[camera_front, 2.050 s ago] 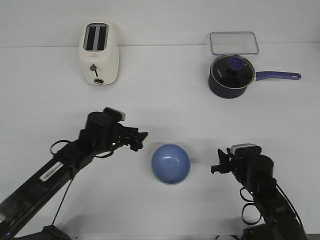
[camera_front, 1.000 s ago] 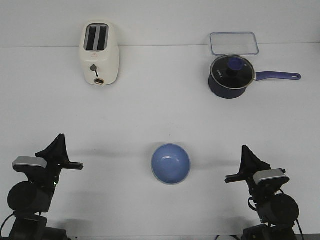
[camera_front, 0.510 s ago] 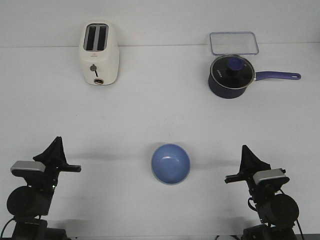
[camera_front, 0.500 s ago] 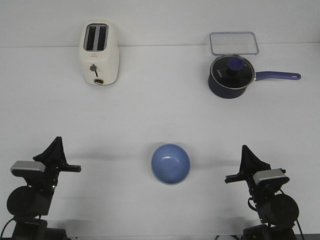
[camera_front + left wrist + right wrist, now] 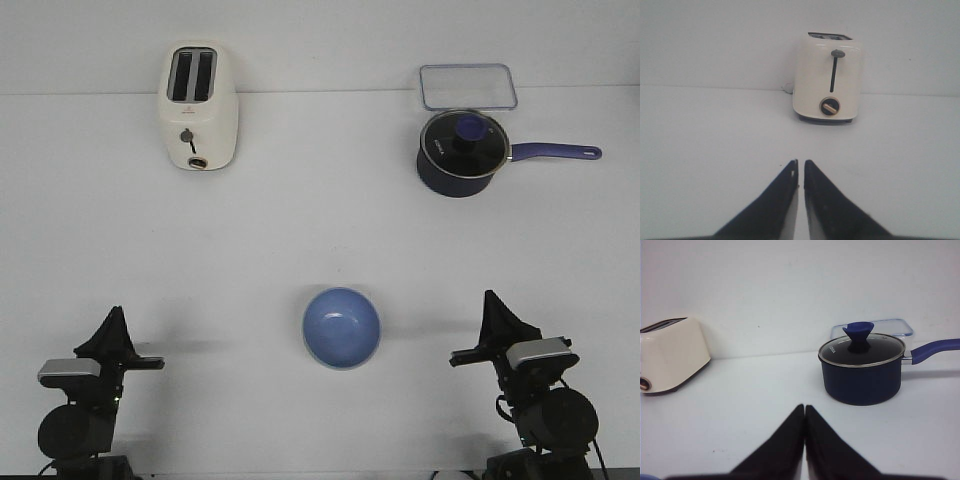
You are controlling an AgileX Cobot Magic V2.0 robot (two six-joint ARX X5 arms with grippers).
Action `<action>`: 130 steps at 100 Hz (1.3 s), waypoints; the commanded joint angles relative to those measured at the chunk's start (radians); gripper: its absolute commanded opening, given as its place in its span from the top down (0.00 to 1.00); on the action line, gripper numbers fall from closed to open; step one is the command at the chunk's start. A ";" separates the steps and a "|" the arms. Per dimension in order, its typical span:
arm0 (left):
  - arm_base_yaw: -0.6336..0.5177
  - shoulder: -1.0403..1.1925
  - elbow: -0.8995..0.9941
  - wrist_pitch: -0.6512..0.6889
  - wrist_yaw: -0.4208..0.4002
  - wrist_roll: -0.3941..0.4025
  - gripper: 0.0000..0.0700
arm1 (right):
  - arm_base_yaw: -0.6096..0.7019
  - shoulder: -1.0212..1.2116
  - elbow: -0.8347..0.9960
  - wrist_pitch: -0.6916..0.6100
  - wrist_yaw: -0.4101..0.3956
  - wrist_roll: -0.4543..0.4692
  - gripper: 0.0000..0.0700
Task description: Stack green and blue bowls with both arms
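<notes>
The periwinkle blue bowl (image 5: 341,327) stands upright on the white table at the front middle. No pale green bowl shows apart from it; it is hidden or out of view. My left gripper (image 5: 115,316) is drawn back at the front left, far from the bowl, with its jaws together and empty; in the left wrist view (image 5: 800,162) only a hairline slit shows between them. My right gripper (image 5: 490,299) is at the front right, shut and empty, as the right wrist view (image 5: 804,407) also shows.
A cream toaster (image 5: 197,106) stands at the back left and shows in the left wrist view (image 5: 828,80). A dark navy saucepan (image 5: 460,152) with lid and long handle stands at the back right, with a clear lidded container (image 5: 468,86) behind it.
The left arm has pulled back from beside the blue bowl to the table's front left corner; the right arm has risen a little, still at the front right. In the last half second the left arm sank a little lower; the right arm stayed still.
</notes>
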 commanded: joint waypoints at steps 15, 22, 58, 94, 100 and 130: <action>0.005 -0.001 -0.031 0.030 0.068 -0.014 0.98 | 0.000 0.003 0.001 0.011 0.002 -0.006 1.00; 0.004 -0.001 -0.031 0.029 0.068 -0.024 0.98 | 0.000 0.003 0.002 0.013 0.002 -0.006 1.00; 0.004 0.001 -0.031 0.027 0.067 -0.024 0.98 | 0.000 0.003 0.001 0.012 0.002 -0.006 1.00; 0.004 0.001 -0.031 0.027 0.067 -0.024 0.98 | 0.000 0.003 0.002 0.012 0.002 -0.006 1.00; 0.004 0.001 -0.031 0.027 0.067 -0.024 0.98 | 0.000 0.003 0.002 0.012 0.002 -0.011 1.00; 0.004 0.001 -0.031 0.027 0.067 -0.024 0.98 | -0.083 -0.094 -0.087 0.008 0.002 -0.342 1.00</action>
